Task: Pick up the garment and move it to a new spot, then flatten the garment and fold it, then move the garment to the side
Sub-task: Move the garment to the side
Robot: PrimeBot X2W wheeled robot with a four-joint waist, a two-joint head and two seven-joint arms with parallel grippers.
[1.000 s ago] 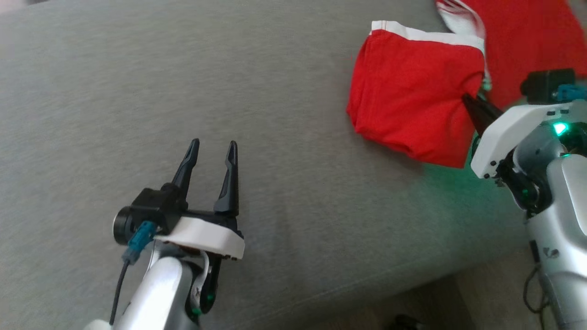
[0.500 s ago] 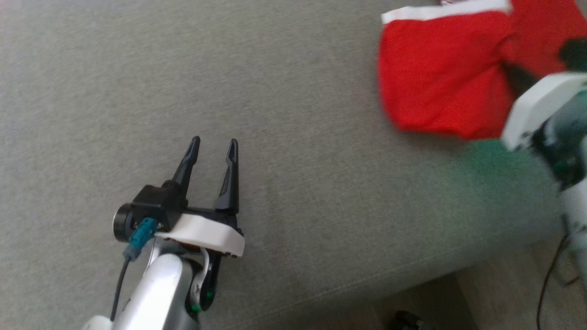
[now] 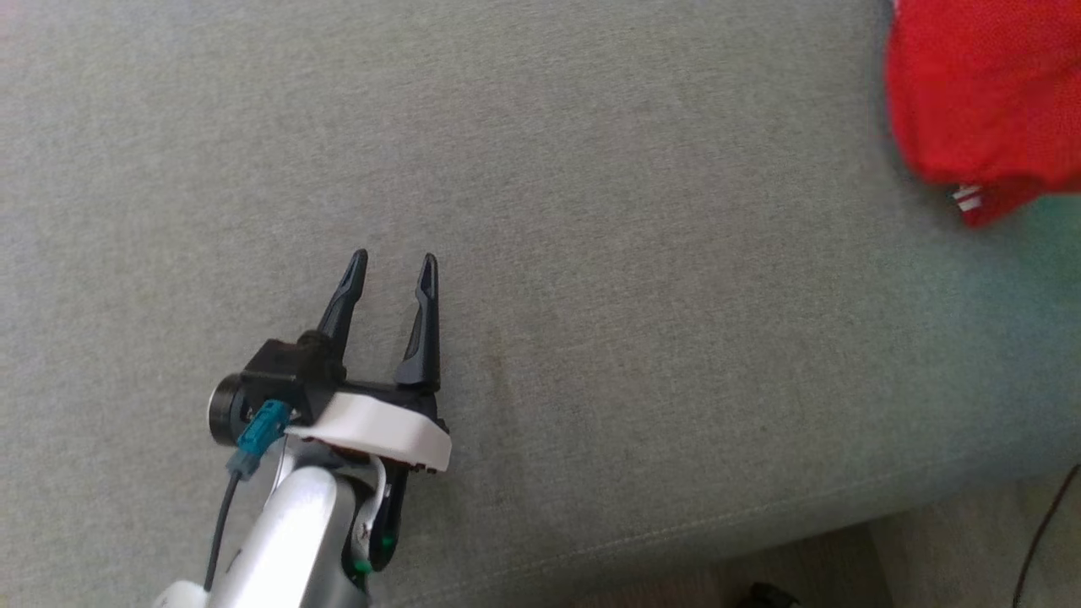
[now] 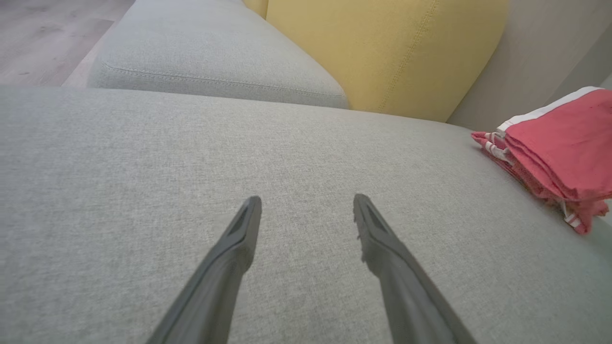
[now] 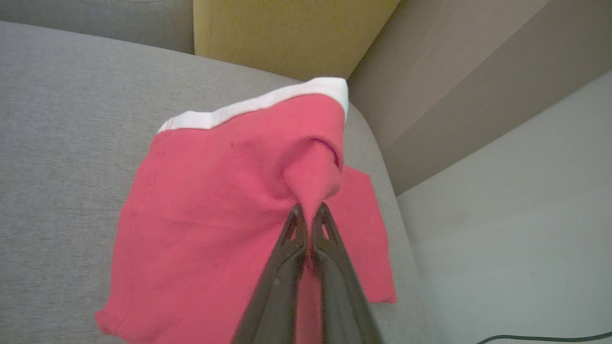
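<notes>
Slippage looms: right end effector (image 5: 308, 208), shut on one pinch of red, white-trimmed cloth garment (image 5: 215, 205) at frame centre, may drop it, undoing folds; left end effector (image 3: 393, 256) gapes empty.

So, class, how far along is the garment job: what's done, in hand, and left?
Done: the red garment looks folded into layers. In hand: the right gripper is shut on a pinch of it. The left gripper is open, idle. Left: set it down and let go.

My left gripper (image 3: 395, 256), two long dark tapered fingers (image 3: 421, 329), round black camera (image 3: 226, 412), teal plug (image 3: 258, 435), thin dark cable (image 3: 218, 528), white cover (image 3: 380, 432), silver forearm (image 3: 296, 540), small green light (image 3: 363, 567), my right gripper (image 5: 310, 206) the same dark grey
</notes>
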